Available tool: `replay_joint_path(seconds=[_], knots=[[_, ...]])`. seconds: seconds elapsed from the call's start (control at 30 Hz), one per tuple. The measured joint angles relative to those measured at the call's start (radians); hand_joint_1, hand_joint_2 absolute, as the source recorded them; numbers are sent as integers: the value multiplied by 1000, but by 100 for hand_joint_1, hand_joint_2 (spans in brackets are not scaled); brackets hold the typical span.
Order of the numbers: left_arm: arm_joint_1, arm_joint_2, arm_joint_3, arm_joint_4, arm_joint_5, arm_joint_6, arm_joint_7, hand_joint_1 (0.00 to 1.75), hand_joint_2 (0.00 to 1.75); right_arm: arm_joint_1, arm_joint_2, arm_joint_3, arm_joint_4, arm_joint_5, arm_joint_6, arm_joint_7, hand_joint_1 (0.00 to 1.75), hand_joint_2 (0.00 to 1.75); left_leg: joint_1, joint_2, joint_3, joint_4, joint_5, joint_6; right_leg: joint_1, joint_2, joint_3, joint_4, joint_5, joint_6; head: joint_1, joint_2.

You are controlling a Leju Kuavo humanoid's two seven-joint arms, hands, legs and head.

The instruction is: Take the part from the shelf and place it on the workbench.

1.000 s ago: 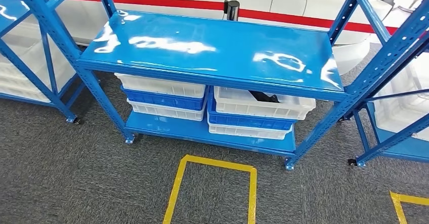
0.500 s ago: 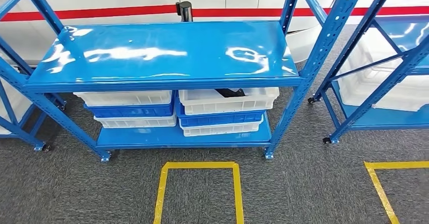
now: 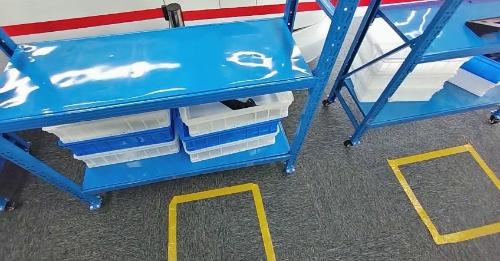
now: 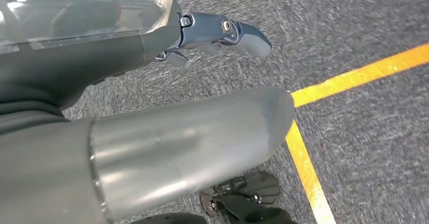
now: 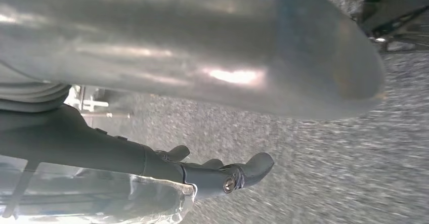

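— Where's the part?
— Dark part (image 3: 239,103) lies in the white crate (image 3: 236,115) under the shelf (image 3: 147,66). Looks rigid; I'd take its exposed end.
— Hands?
— Left hand (image 4: 222,34) and right hand (image 5: 222,176) hang slack, holding nothing.

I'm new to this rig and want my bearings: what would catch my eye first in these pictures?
The glossy blue shelf rack fills the head view, its top board bare, with stacked white and blue bins on its lower shelf; a dark part peeks from the top right bin. On the grey carpet in front lie yellow tape squares. Both wrist views show the left hand and right hand hanging over that carpet, holding nothing.
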Motion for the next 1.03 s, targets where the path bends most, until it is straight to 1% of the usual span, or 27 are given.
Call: replay_joint_path(seconds=[0.03, 0.07, 0.1, 0.13, 0.17, 0.2, 0.23, 0.27, 0.33, 0.37, 0.4, 0.53, 0.6, 0.67, 0.77, 0.8, 0.87, 1.0, 1.03], knots=[[0, -1, 0, 0, 0, 0, 0, 0, 0, 0, -1, 0, 0, 0, 0, 0, 0, 0, 1, 11, 3, 1, -2, -4, -4, -15, 41, -72, 25, 11, 0, 0], [0, -2, 0, 0, 0, 0, 0, 0, 0, -1, -1, 0, 0, 0, -1, -1, 0, 0, -1, 21, 4, 2, -6, -10, -6, -36, 83, -143, 48, 17, 0, 0], [0, -2, 0, 0, 0, 0, 0, 0, 0, -3, -1, 0, 0, 0, -1, -3, 0, 0, -3, 29, 6, 4, -11, -18, -6, -53, 115, -198, 67, 16, 0, 0], [-1, -2, 0, 0, 0, 0, 0, 0, 0, -4, -1, 0, 0, 1, -2, -4, 0, 0, -5, 36, 9, 5, -16, -26, -4, -65, 134, -229, 76, 9, -1, 0], [-3, -2, 0, 0, -1, 0, 0, 0, 0, -4, 0, 0, 0, 4, -3, -5, 0, 0, -6, 42, 12, 5, -20, -33, -1, -66, 137, -234, 78, -2, -3, 0], [-6, -2, 0, 0, -1, 0, 0, 0, 0, -2, 0, 0, 0, 6, -5, -4, 0, 0, -4, 48, 17, 5, -22, -39, 2, -59, 135, -234, 79, -12, -4, 0], [-9, -2, 0, 0, -1, 0, 0, 0, 0, -1, 0, 0, 0, 8, -7, -3, 0, 0, -2, 51, 21, 4, -24, -44, 0, -53, 137, -235, 78, -20, -5, 0], [-11, -2, 0, 0, -1, 0, 1, 0, 0, 0, 1, 0, 0, 10, -8, -1, 0, 0, 0, 52, 24, 0, -24, -45, -1, -50, 140, -236, 79, -24, -6, 0], [-13, -2, 0, 0, -1, -1, 3, 0, 0, 1, 2, 0, 0, 13, -11, 1, 0, 0, 2, 46, 26, -4, -20, -32, -2, -44, 148, -239, 82, -28, -10, 0], [-14, -1, 0, 0, -1, -2, 4, 0, 0, 2, 2, 0, 0, 16, -12, 3, 0, 0, 2, 43, 26, -7, -17, -24, 1, -43, 148, -238, 82, -28, -13, 0], [-15, -1, 0, 0, -1, -4, 6, 0, 0, 3, 3, 0, 0, 20, -13, 6, 0, 0, 2, 41, 26, -7, -15, -19, 3, -42, 148, -238, 81, -29, -15, 0], [-16, -1, 0, 0, 0, -7, 8, 0, 175, 3, 4, 0, 0, 30, -13, 10, 0, 0, 5, 36, 25, -11, -13, -20, 7, -43, 147, -238, 79, -34, -15, 0], [-15, -1, 0, 0, 0, -12, 7, 0, 175, 2, 4, 0, 0, 32, -14, 12, 0, 87, 7, 35, 25, -12, -12, -24, 10, -43, 147, -238, 78, -34, -14, 0], [-15, 0, 0, 0, 0, -24, 5, 0, 175, 2, 3, 0, 0, 35, -14, 11, 0, 175, 9, 35, 25, -12, -11, -32, 11, -43, 147, -237, 78, -35, -15, 0], [-13, 2, -5, 0, 1, -39, 9, 0, 175, 3, 3, 2, 0, 40, -14, 9, 0, 175, 9, 34, 25, -13, -11, -48, 12, -44, 147, -237, 78, -35, -14, 0], [-10, 4, -13, -1, 7, -44, 15, 0, 175, 5, 3, 6, 0, 38, -13, 9, 0, 175, 9, 34, 26, -13, -11, -51, 12, -44, 147, -237, 78, -35, -14, 0], [1, 11, -43, -4, 40, -50, 30, 0, 175, 11, 1, 20, -3, 21, -9, 7, 0, 175, 8, 34, 26, -13, -12, -55, 12, -44, 147, -237, 78, -35, -14, 0], [28, 26, -112, -18, 140, -62, 67, 0, 0, 29, -2, 52, -13, -33, 9, -8, 0, 0, 3, 33, 26, -12, -13, -56, 11, -45, 147, -237, 78, -35, -14, 0], [31, 28, -120, -20, 153, -63, 71, 0, 0, 31, -2, 56, -15, -40, 11, -10, 0, 0, 3, 33, 26, -12, -13, -56, 11, -45, 147, -237, 78, -35, -14, 0]])
